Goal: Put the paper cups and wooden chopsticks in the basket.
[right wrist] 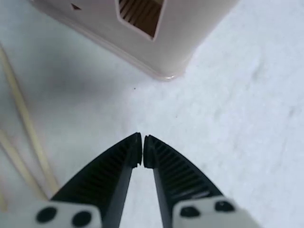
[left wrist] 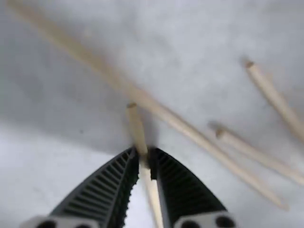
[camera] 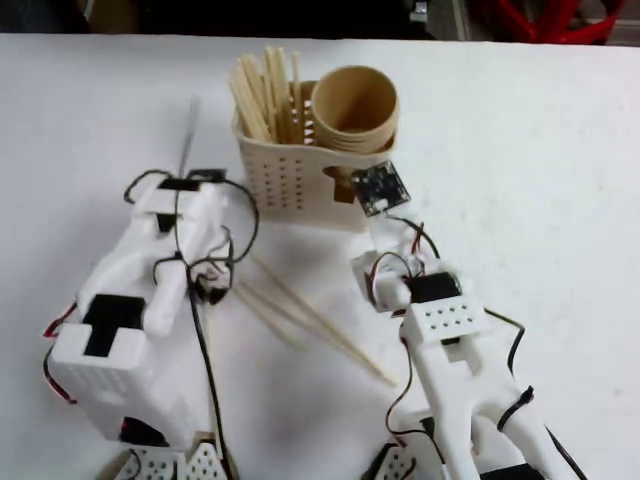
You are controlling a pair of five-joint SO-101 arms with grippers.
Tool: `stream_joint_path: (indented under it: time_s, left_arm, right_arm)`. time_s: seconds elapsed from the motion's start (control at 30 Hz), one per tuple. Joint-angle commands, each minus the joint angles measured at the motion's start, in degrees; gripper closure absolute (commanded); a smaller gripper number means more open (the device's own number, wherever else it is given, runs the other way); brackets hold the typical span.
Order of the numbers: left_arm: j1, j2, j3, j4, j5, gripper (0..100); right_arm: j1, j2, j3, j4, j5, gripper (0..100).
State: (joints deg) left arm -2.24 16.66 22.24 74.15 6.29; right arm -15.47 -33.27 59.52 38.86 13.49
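The basket (camera: 285,185) stands near the far edge of the bench (camera: 540,150). It holds stacked paper cups (camera: 355,105) and a bundle of chopsticks (camera: 262,95). Loose chopsticks (camera: 310,320) lie between the arms. The left tool (left wrist: 142,152) pinches one chopstick (left wrist: 135,123). The right tool (right wrist: 142,149), closed on nothing, is near the basket's corner.

Upright cream perforated basket (camera: 285,185) holds stacked tan paper cups (camera: 355,105) and a bundle of wooden chopsticks (camera: 262,95); loose chopsticks (camera: 320,325) lie on the table (camera: 520,150) nearby, one chopstick (left wrist: 137,124) pinched in the left end effector (left wrist: 142,153).
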Motion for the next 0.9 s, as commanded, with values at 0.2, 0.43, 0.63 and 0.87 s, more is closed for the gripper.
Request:
stream_joint_path:
  time_s: [0.2,0.43,0.63,0.87]
  left_arm:
    - [-1.1,-0.3,-2.1,-1.4,-0.7,98]
    - [-1.0,-9.5,-4.7,3.6,-0.7,98]
    - [-1.0,-21.7,-8.0,8.0,-0.6,98]
    - [-0.7,-35.2,-13.3,9.1,3.4,98]
  right_arm:
    - [0.5,-2.0,-0.4,-0.7,0.6,97.8]
    - [0.5,-2.0,-0.4,-0.7,0.7,97.8]
    - [0.5,-2.0,-0.4,-0.7,0.7,97.8]
    - [0.5,-2.0,-0.4,-0.7,0.7,97.8]
